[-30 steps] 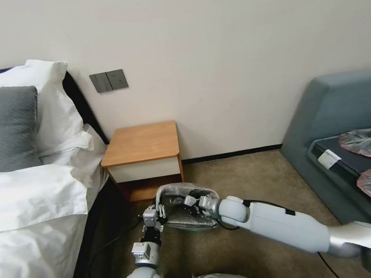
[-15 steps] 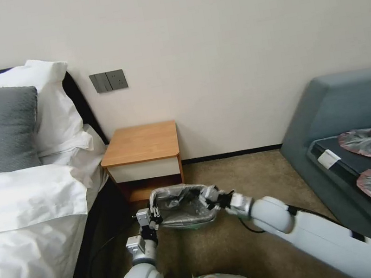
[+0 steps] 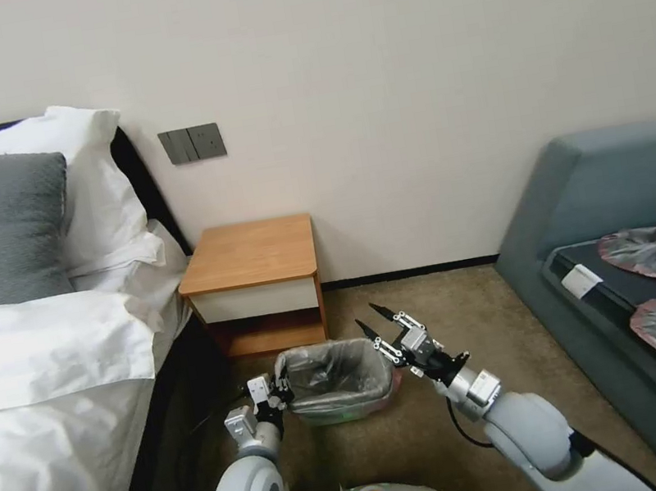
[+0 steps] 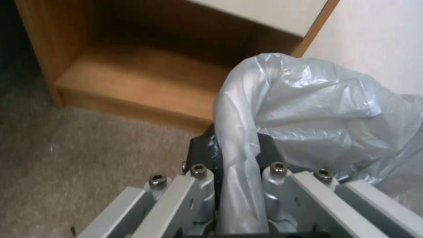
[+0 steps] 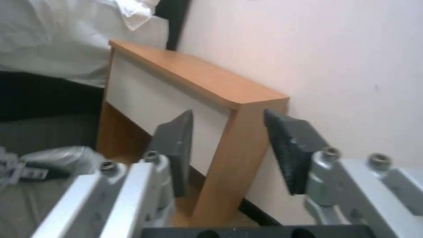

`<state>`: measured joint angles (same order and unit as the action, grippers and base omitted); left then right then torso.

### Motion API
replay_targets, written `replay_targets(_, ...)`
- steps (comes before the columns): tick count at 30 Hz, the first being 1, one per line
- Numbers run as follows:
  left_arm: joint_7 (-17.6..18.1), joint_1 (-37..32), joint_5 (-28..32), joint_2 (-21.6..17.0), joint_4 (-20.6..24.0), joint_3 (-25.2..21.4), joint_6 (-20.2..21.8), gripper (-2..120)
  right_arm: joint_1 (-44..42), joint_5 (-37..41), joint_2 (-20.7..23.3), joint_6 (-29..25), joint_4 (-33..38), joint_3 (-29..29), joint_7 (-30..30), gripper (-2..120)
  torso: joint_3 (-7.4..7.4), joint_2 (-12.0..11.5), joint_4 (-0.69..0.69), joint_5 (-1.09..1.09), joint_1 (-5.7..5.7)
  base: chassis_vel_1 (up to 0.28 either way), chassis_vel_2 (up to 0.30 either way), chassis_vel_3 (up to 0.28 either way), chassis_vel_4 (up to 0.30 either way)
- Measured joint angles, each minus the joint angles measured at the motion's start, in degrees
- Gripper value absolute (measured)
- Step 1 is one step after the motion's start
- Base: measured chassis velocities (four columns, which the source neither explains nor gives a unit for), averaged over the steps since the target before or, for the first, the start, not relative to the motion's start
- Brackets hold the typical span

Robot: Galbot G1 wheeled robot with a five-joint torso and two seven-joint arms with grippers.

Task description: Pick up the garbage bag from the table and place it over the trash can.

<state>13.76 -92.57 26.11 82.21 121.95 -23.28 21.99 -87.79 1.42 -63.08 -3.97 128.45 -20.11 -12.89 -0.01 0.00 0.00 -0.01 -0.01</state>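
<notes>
My left gripper (image 4: pixel 240 185) pinches the garbage bag (image 3: pixel 332 367) to anchor it over the trash can (image 3: pixel 346 409); my right gripper (image 3: pixel 376 322) gapes empty beside it.

The garbage bag (image 3: pixel 333 371) hides most of the trash can (image 3: pixel 346 411), seemingly.

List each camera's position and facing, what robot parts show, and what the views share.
Head: high, looking forward and down at table, bagged trash can, both arms.
Left wrist: on left arm, faces the table's shelf; left gripper pinches garbage bag.
Right wrist: on right arm, faces table and wall; right gripper open, empty.
Shared: table and bag in all three.
</notes>
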Motion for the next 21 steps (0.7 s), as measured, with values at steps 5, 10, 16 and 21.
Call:
replay_targets(5,-0.44,-0.09,-0.02,-0.20,-1.20,-0.19,0.00,7,-1.22,-0.33,-2.32,-1.03,-0.30,0.48,-0.49,64,0.00,0.00,0.00,0.00,0.00,0.000,0.000,0.000,0.000)
replay_targets(10,-0.41,0.03,0.91,-0.12,-2.19,-0.25,0.62,7,-1.67,-1.52,-3.50,-2.55,-1.71,1.40,-2.15,86,0.00,0.00,-0.01,0.01,0.00,0.000,0.000,0.000,0.000)
replay_targets(16,-0.13,-0.32,2.15,0.26,-3.03,-0.30,0.89,7,-0.77,-1.46,-3.25,-2.83,-2.35,1.92,-3.27,100,0.01,0.00,0.00,0.01,0.00,0.000,0.000,0.000,0.000)
replay_targets(21,0.26,-0.39,2.71,0.26,-3.49,-0.37,0.78,7,-0.49,-1.42,-3.27,-2.90,-2.70,2.13,-3.46,100,0.00,0.00,0.00,0.02,0.00,0.000,0.000,0.000,0.000)
